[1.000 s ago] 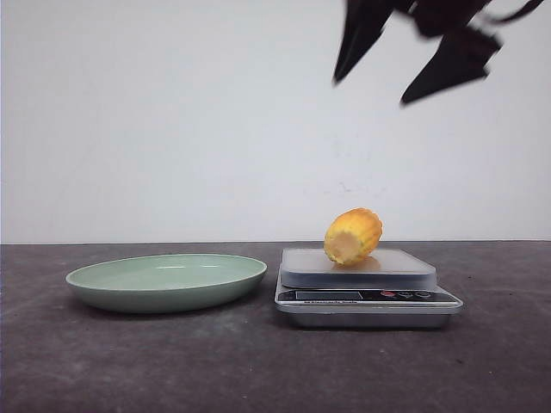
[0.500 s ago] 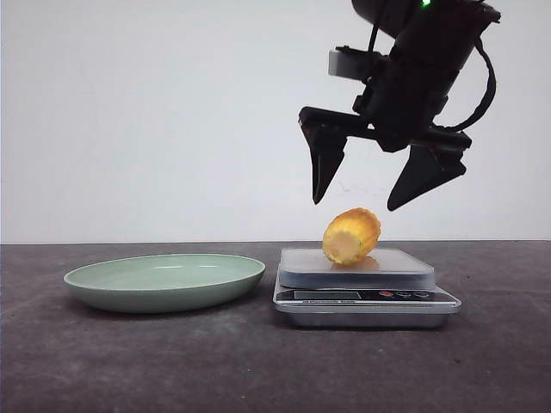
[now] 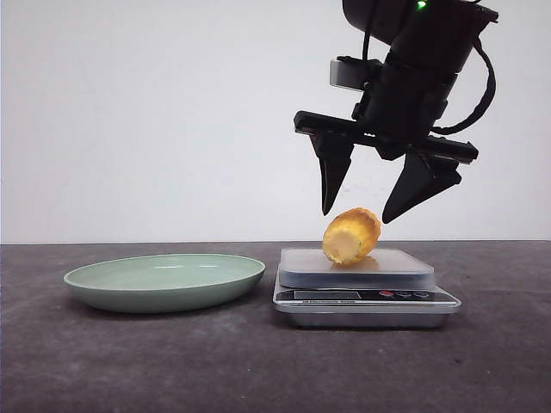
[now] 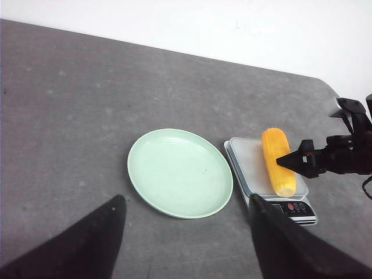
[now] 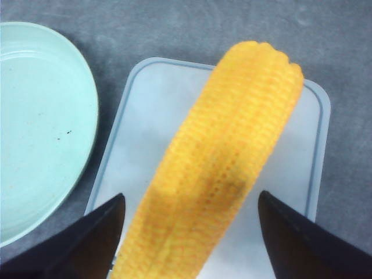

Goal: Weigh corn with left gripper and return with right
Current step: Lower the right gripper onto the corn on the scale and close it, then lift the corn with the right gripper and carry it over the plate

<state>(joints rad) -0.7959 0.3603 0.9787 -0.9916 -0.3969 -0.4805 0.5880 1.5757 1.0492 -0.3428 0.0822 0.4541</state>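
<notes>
My right gripper (image 3: 368,213) hangs spread wide just above the corn (image 3: 351,236), one pointed finger (image 3: 331,182) to each side of the cob and neither touching it. The tips sit about level with the top of the kernels; I see clear gaps on both sides in the front view. In the right wrist view the two dark fingers frame the corn (image 5: 220,168) from either flank, the cob running lengthwise between them, directly beneath the gripper.

The corn lies on its side on the pale platform of the scale (image 3: 366,288), which stands straight below the right gripper. From the front I look at the cob's cut end; from the left wrist view it stretches across the platform (image 4: 251,168) at a slight angle, its near end just over the edge by the buttons. The display strip is too small for me to read.

Beside the scale, off to the left of my right gripper, sits the green plate (image 3: 164,280), close to the scale but not touching it in the front view. It is bare inside.

My left gripper (image 4: 192,232) is held well back from all this, fingers parted wide with nothing between them, the plate (image 4: 179,172) and scale lying out ahead of it on the dark grey table (image 3: 129,361). From there I can also see the right gripper's fingertip (image 4: 290,160) over the corn's flank.
</notes>
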